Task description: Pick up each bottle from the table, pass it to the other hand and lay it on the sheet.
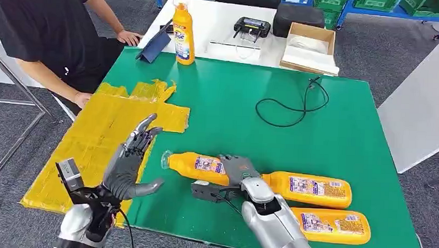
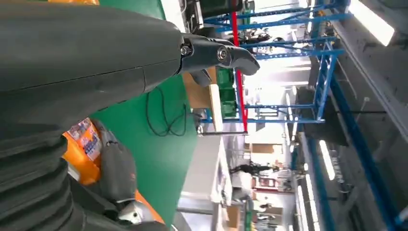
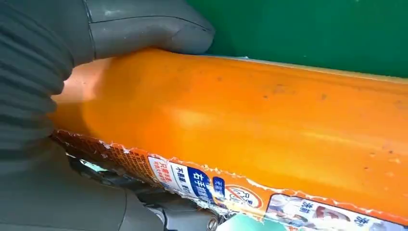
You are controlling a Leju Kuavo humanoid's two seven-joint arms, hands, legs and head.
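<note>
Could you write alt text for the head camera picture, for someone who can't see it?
The robot's right hand grips an orange bottle above a green table, while its open left hand waits near a yellow sheet.

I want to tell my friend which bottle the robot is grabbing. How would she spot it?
Look at the green table, at the edge nearest the robot, where three orange plastic bottles lie on their sides. The one she wants is the orange plastic bottle lying farthest left, its clear cap pointing towards the yellow sheet. Only this one has the robot's grey right hand wrapped around it.
</note>
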